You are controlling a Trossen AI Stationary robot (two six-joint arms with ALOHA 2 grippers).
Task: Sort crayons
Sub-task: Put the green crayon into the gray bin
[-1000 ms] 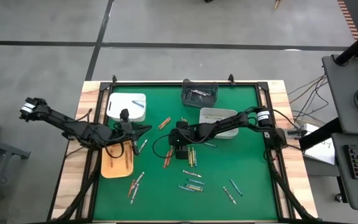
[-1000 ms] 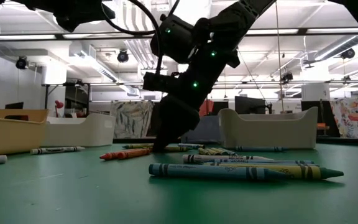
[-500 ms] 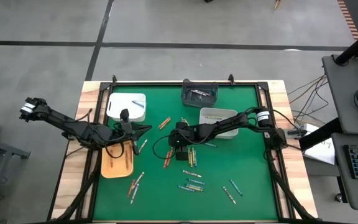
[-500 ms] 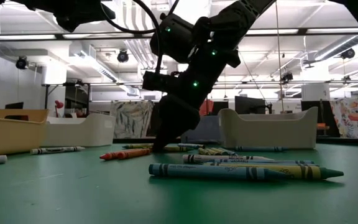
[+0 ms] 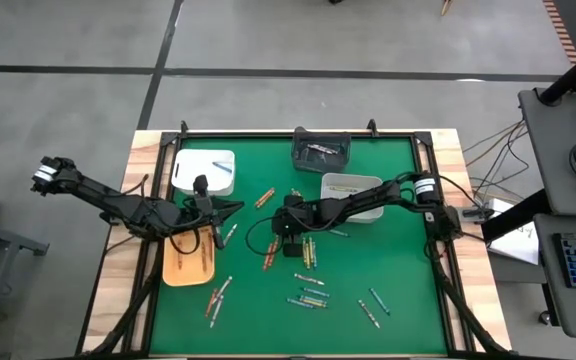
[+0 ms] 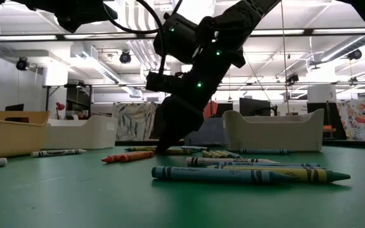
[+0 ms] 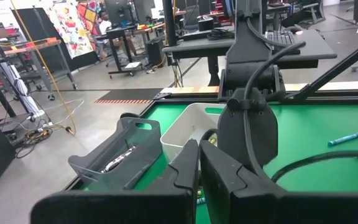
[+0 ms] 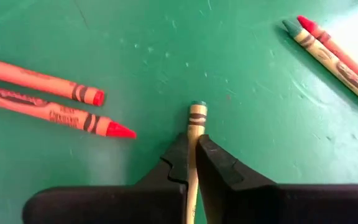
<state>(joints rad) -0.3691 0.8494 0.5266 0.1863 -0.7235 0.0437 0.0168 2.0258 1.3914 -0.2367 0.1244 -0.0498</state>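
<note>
One yellowish crayon (image 8: 194, 146) sits pinched in my right gripper (image 8: 193, 163), long axis toward twelve o'clock between the closed fingers.

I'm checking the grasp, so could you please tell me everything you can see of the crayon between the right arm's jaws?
The crayon is a thin stick in a yellowish paper wrapper with dark bands near its end and a green tip. The right gripper has its jaws shut on it, pinching the shaft from both sides, so only the front part shows. It sits low over the green table mat, apart from the red-orange crayons nearby.
</note>
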